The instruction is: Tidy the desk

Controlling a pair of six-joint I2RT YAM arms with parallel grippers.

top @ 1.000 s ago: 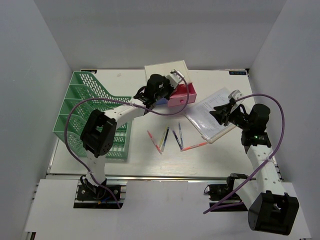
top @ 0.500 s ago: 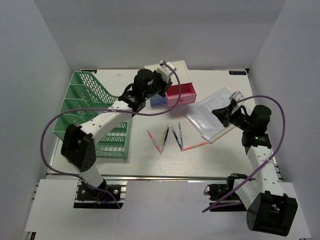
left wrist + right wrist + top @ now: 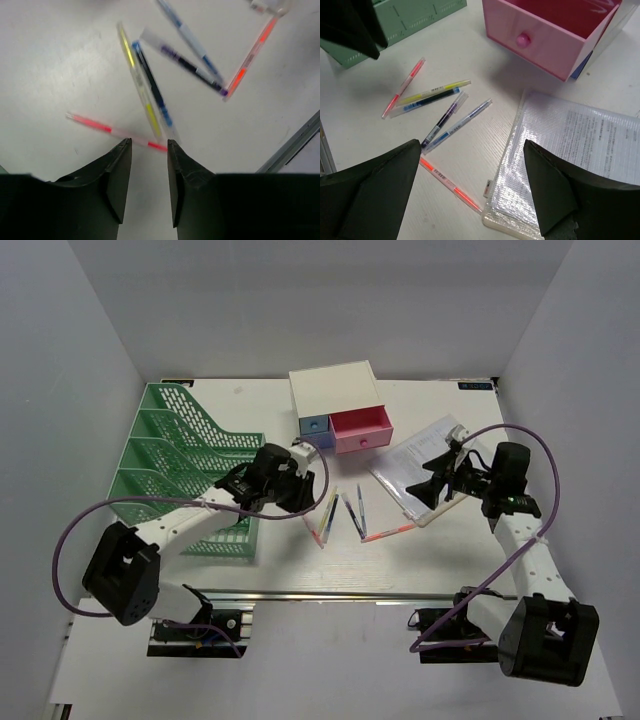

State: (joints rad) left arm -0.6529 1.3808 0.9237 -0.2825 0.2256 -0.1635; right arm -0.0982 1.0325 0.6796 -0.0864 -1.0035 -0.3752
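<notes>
Across the off-white counter [image 3: 300, 565], which filled the floor between grey walls [image 3: 80, 360] and carried a metal rail [image 3: 330, 592] along its near edge, six pens lay loose near the middle. A pink pen [image 3: 115, 131] sat furthest left. Just beside it lay a yellow pen [image 3: 140, 90] and a dark blue pen [image 3: 152, 90], side by side and apparently touching. Further right, a purple pen [image 3: 192, 67] and a lighter blue pen [image 3: 187, 35] lay close together, and an orange pen [image 3: 250, 55] rested nearest a clear document pouch [image 3: 420, 465] holding printed sheets. The left tool [image 3: 148, 142] pointed down at the counter just short of the pink pen, its jaws set a narrow gap apart with nothing between them. Its tips did not touch the surface. The right tool [image 3: 471, 145] hung over the near left part of the pouch, jaws spread wide and holding nothing. At the back of the counter stood a small white drawer box [image 3: 335, 390]. Its pink drawer [image 3: 360, 430] was pulled out and its blue drawer [image 3: 315, 425] sat beside that, on the left. A green mesh file rack [image 3: 170, 460] occupied the left side, well apart from the pouch, with the left arm reaching across its near right corner toward the pens.
</notes>
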